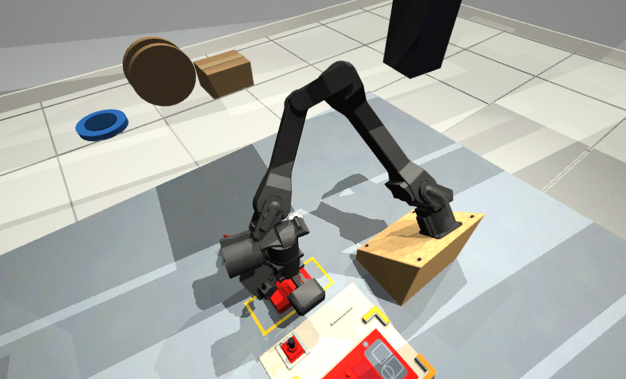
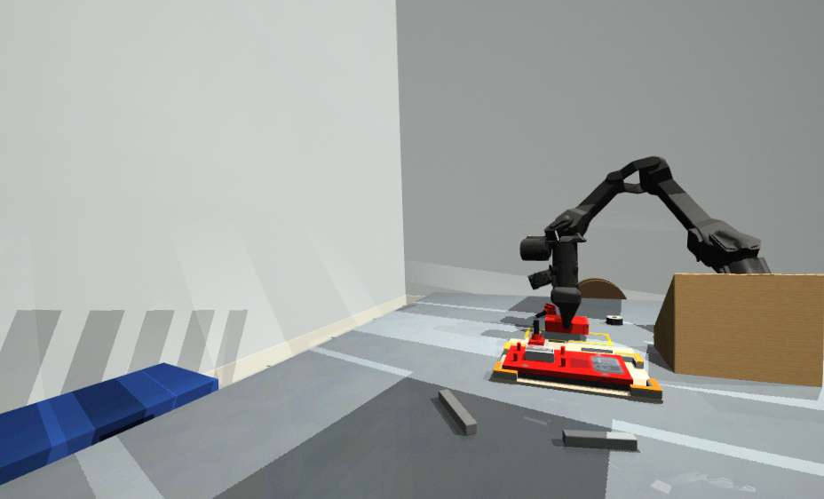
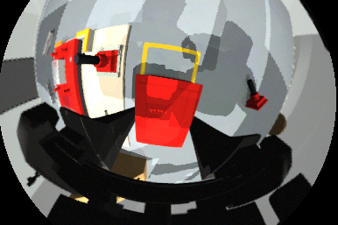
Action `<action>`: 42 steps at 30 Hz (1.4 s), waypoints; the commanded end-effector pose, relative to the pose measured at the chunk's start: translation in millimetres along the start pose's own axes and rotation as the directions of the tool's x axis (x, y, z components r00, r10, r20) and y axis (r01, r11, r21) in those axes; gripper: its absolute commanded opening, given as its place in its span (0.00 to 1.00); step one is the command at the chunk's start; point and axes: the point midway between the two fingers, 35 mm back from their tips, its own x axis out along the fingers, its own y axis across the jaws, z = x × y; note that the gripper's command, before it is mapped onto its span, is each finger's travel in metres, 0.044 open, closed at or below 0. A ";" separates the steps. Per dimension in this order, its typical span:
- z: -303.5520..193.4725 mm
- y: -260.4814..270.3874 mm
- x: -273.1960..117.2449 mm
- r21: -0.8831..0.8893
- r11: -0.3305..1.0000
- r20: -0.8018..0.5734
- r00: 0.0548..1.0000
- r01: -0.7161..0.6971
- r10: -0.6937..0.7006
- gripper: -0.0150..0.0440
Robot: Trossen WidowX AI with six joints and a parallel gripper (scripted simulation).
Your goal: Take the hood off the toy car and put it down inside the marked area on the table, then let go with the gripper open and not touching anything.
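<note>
Gripper [image 2: 567, 324] pointed straight down, jaws clamped on the red hood [image 3: 165, 109]; fingers stood wide because the part is wide, not because grip was slack. In wrist view hood sat squarely between the two dark fingers, its far edge overlapping the near side of the yellow marked area [image 3: 170, 59]. Top view: hood [image 1: 282, 297] inside the yellow outline [image 1: 265, 326], partly hidden under the wrist. Exterior view: hood low, at or just above the tabletop; contact w/ surface not resolvable.

Step in hand, judged: placement phase, hood already off the toy car [image 2: 571, 363] and carried to the outline. Car on its board [image 1: 323, 329] sat just beside the outline, twd near edge of the tabletop.

Next move needs: confirm hood rests flat and wholly within the outline, spread the jaws, lift straight up so neither finger touches hood or board. Risk: hood dragged sideways on release.
</note>
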 end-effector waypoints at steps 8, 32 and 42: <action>-0.1 2.1 6.9 -0.007 1.000 -0.002 1.000 -0.006 0.006 0.25; -0.4 2.0 16.9 -0.007 1.000 -0.002 1.000 -0.005 0.005 0.25; -0.3 -0.1 14.9 0.000 1.000 -0.001 1.000 0.001 -0.001 0.70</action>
